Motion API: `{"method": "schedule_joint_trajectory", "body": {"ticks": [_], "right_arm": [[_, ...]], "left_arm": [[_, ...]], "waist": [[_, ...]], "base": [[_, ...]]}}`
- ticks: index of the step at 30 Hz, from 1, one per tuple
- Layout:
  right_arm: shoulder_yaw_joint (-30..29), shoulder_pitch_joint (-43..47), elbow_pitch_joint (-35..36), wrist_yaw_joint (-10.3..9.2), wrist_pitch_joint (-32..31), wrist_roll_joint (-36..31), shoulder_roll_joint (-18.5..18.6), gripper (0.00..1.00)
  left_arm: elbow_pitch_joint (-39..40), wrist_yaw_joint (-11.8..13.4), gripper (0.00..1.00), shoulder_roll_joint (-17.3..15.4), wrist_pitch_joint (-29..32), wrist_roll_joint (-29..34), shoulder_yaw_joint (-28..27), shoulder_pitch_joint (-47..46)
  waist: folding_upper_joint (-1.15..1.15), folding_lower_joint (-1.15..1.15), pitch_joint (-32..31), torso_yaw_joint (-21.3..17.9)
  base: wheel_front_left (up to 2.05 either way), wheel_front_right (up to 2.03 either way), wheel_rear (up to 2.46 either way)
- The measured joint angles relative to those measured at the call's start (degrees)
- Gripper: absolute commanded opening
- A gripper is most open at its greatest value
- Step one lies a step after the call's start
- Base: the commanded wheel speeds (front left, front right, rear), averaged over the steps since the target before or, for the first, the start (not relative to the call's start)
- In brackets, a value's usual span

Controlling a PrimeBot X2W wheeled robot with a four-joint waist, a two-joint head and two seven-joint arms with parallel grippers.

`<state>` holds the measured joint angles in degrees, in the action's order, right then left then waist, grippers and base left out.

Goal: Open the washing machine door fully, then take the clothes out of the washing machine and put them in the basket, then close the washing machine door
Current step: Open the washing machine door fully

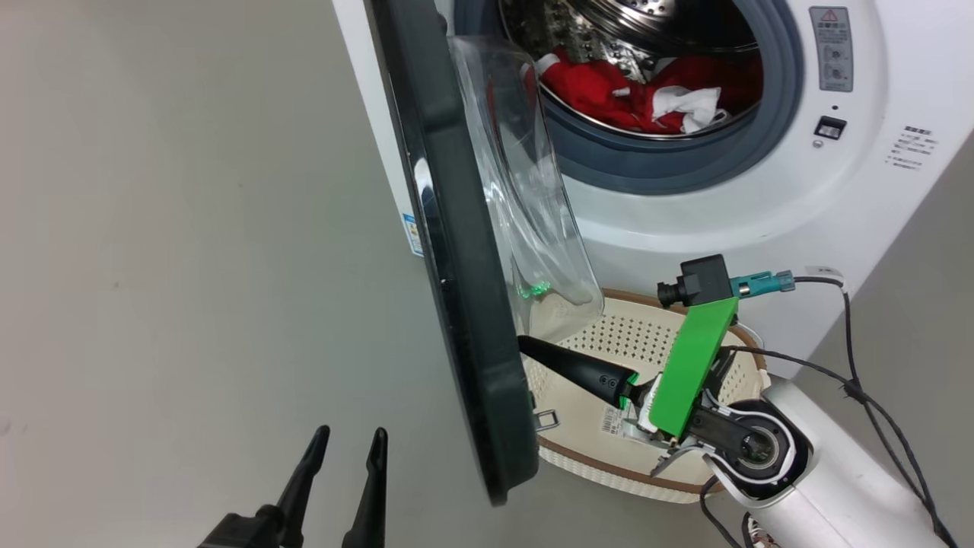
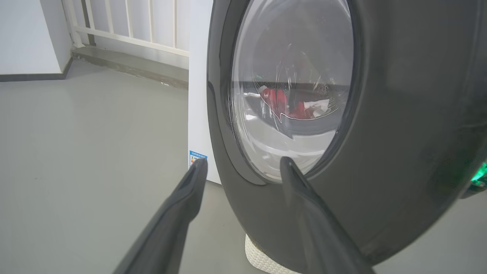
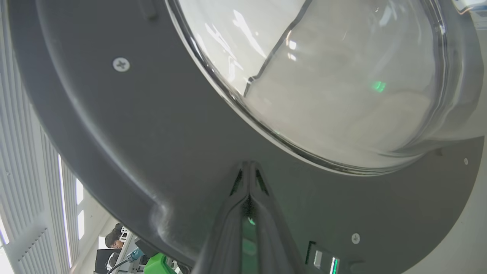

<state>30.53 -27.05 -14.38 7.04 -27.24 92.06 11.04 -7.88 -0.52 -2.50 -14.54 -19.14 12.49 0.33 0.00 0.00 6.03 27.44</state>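
Note:
The washing machine door [image 1: 456, 251] stands swung out edge-on, its clear glass bowl [image 1: 525, 205] facing the machine. Red and white clothes [image 1: 647, 95] lie in the steel drum of the white washing machine [image 1: 875, 175]. My right gripper [image 1: 525, 346] is shut, its tips pressed against the door's inner grey face [image 3: 152, 144] just below the glass bowl [image 3: 323, 76]. The cream basket [image 1: 647, 335] sits on the floor under that arm. My left gripper [image 1: 350, 441] hangs open at the lower left, outside the door's black rim [image 2: 399, 133], touching nothing.
Bare grey floor [image 1: 167, 228] spreads left of the door. Black cables [image 1: 852, 380] trail from my right arm's green camera mount [image 1: 696, 365]. A white railing [image 2: 133, 23] and a raised sill stand far behind the machine.

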Motion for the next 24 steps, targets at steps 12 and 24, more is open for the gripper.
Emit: {"method": "schedule_joint_trajectory", "body": {"ticks": [12, 24], "right_arm": [[0.13, 0.01, -0.32, 0.0, -0.59, -0.45, -2.43, 0.0], [0.19, 0.02, -0.67, 0.0, -1.49, -0.66, -3.54, 0.0]], "left_arm": [[0.56, 0.56, 1.0, 0.0, 0.0, 0.01, -1.13, 1.04], [1.11, 1.08, 1.0, -0.01, 0.0, 0.0, -1.41, 1.16]], "waist": [[0.0, 0.0, -0.5, 1.71], [0.0, 0.0, -1.01, 1.64]], "base": [[0.0, 0.0, 0.0], [0.0, 0.0, 0.0]]}}
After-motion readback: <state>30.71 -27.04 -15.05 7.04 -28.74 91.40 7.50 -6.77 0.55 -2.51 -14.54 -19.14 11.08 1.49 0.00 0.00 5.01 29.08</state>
